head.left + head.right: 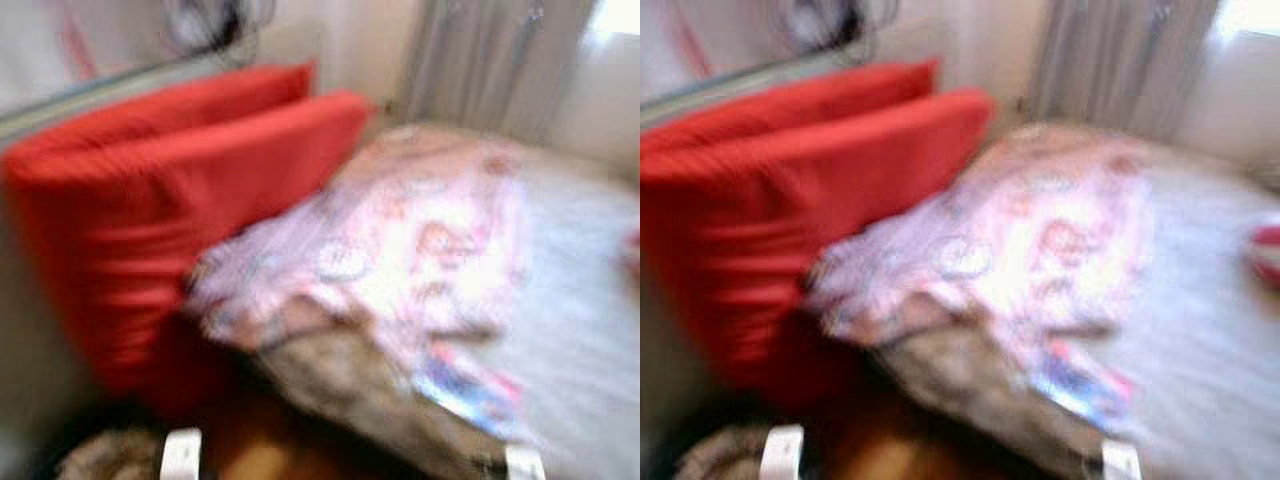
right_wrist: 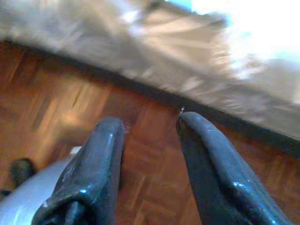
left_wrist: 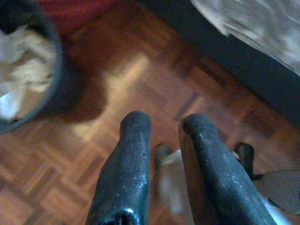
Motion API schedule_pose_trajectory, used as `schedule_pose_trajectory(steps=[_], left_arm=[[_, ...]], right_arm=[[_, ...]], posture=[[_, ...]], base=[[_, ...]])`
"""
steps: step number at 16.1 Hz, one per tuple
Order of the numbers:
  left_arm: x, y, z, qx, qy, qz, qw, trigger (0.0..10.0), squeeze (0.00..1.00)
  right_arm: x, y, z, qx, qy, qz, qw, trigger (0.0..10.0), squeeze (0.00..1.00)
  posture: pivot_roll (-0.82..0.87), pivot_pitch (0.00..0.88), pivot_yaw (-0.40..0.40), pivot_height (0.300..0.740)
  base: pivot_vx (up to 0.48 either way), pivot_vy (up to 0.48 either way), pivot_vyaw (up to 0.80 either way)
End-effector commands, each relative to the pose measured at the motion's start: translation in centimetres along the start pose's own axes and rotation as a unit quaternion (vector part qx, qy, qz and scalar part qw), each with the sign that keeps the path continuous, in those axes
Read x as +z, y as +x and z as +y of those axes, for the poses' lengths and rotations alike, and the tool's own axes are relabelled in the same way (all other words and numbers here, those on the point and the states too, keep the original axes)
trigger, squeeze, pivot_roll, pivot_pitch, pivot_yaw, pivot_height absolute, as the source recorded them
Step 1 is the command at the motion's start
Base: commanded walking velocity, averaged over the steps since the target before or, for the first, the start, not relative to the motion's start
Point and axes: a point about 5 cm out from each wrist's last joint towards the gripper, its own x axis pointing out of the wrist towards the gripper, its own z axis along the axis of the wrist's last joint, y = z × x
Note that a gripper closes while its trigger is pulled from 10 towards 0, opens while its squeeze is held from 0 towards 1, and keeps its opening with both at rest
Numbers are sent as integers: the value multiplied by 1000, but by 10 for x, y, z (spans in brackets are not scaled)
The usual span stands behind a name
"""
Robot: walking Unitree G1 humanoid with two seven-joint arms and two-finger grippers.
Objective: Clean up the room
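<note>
Blurred: red pillows [image 1: 190,190] are leaning at upper left beside a rumpled floral blanket [image 1: 400,250] covering the bed [image 1: 580,330]. My left hand [image 3: 164,124] and right hand [image 2: 150,124] are hanging empty above the wooden floor [image 3: 140,79], fingers apart.

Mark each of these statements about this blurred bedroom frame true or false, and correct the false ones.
1. Two red pillows stand at the head of the bed. True.
2. The patterned quilt is folded neatly flat. False: it lies bunched in a heap, one edge hanging off the side of the bed.
3. The floor is carpeted. False: it is wood parquet.
4. The dark bin on the floor holds crumpled pale material. True.
5. The left gripper is shut on a piece of rubbish. False: its fingers stand apart with nothing between them, above the floor.
6. The right gripper is open beside the bed's edge. True.
</note>
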Motion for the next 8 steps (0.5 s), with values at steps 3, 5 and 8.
schedule_pose_trajectory(steps=[3, 5, 8], left_arm=[[-9, -4, 12, 14, 5, 21, 1000, 10000, 0], [-10, -4, 13, 14, 9, 23, 1000, 10000, 0], [-10, -5, 17, 12, 18, 26, 999, 10000, 0]], right_arm=[[-8, 0, 8, 9, 11, 6, 1000, 10000, 0], [-8, 0, 9, 9, 14, 5, 1000, 10000, 0], [-11, 0, 14, 14, 22, 4, 1000, 10000, 0]], posture=[[90, 0, -2, 740], [87, 0, 5, 740], [81, 0, 28, 740]], base=[[0, 0, -502], [0, 0, 0], [0, 0, 0]])
